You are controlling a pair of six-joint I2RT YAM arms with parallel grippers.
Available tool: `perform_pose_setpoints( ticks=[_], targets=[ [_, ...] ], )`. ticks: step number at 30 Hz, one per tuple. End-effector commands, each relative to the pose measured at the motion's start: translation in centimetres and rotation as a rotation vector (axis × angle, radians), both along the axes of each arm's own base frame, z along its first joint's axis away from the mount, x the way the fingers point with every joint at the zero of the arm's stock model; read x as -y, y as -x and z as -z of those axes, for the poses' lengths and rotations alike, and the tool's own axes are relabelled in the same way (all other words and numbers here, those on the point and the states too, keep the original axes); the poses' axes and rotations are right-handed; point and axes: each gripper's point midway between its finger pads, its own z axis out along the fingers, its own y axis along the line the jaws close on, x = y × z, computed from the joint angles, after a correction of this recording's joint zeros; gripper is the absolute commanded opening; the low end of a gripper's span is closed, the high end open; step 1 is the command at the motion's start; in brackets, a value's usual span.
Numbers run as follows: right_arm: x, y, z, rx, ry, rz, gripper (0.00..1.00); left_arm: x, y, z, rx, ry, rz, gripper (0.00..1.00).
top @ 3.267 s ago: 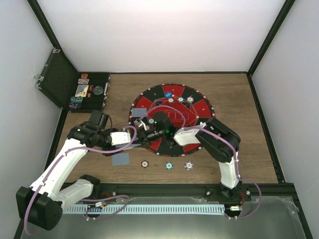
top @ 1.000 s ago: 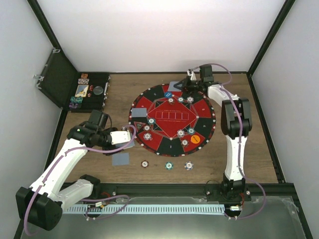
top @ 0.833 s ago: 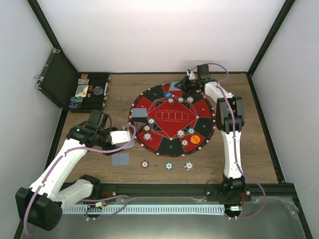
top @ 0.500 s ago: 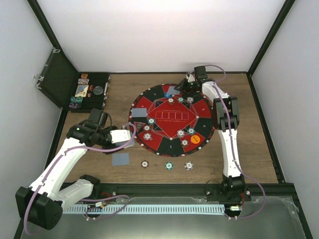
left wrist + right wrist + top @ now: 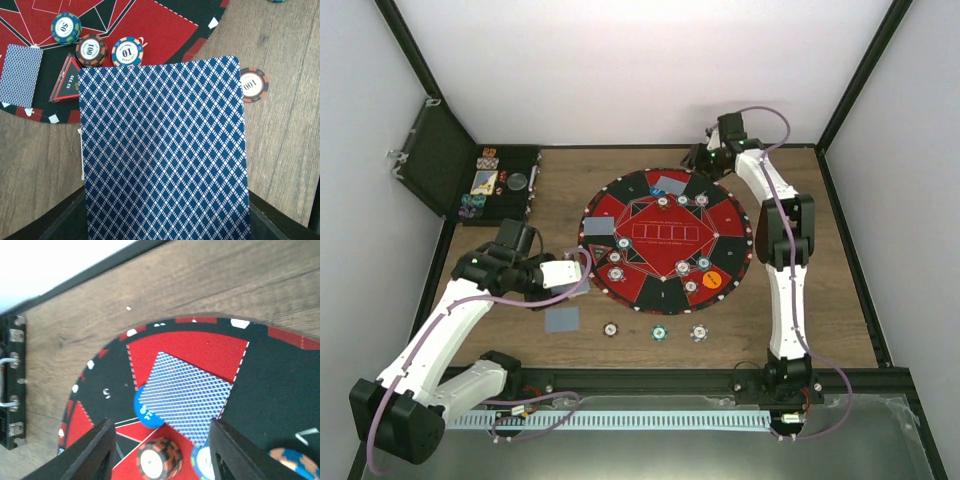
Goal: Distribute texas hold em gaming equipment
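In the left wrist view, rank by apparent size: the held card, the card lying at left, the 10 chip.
Largest: held card, though it is nearest the camera, so inflated.
Then: card lying at left.
Smallest: 10 chip.

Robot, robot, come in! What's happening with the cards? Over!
Left jaws shut on cards. Right jaws open, empty, above a face-down card on the mat, its corner over the blue button. Chips close beside it.

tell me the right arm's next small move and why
Probably swing the right gripper over to the deck in the left gripper: its jaws are open and empty, the card already lies on the mat over the blue button.
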Motion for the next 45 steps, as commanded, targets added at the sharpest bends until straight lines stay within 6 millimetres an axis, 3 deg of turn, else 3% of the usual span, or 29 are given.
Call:
perform_pose_setpoints(
  ticks=[1, 4, 8, 12, 16, 19, 23, 27, 31, 45],
  targets=[
    [1.4, 1.2, -5.7, 0.084, 0.043, 0.014, 0.56, 0.2, -0.1, -0.7, 0.013, 0.021, -0.005, 0.07],
    [0.3, 3.6, -8.6, 0.109, -0.030, -0.018, 0.63, 0.2, -0.2, -0.8, 0.016, 0.022, -0.009, 0.07],
    [-3.4, 9.0, -11.4, 0.147, -0.135, -0.103, 0.71, 0.4, -0.1, -1.1, 0.021, 0.037, -0.006, 0.07],
    [-9.0, 16.9, -11.0, 0.107, -0.224, -0.253, 0.81, 0.5, 0.0, -1.1, 0.017, 0.046, -0.007, 0.07],
    [-13.5, 25.3, -10.2, 0.054, -0.334, -0.387, 0.85, 0.6, 0.0, -1.1, 0.018, 0.051, -0.007, 0.07],
    [-16.0, 30.5, -9.9, 0.026, -0.435, -0.474, 0.87, 0.6, 0.0, -1.1, 0.018, 0.048, -0.005, 0.07],
    [-18.4, 35.8, -9.3, -0.033, -0.517, -0.552, 0.87, 0.4, 0.1, -1.1, 0.022, 0.044, -0.003, 0.07],
    [-20.2, 38.6, -8.9, -0.068, -0.562, -0.610, 0.87, 0.4, 0.2, -1.0, 0.025, 0.040, 0.000, 0.07],
    [-21.9, 39.9, -8.4, -0.101, -0.587, -0.651, 0.85, 0.4, 0.3, -1.1, 0.028, 0.045, 0.002, 0.07],
    [-26.1, 39.9, -7.7, -0.149, -0.676, -0.735, 0.82, 0.4, 0.6, -0.7, 0.037, 0.042, 0.016, 0.07]
  ],
)
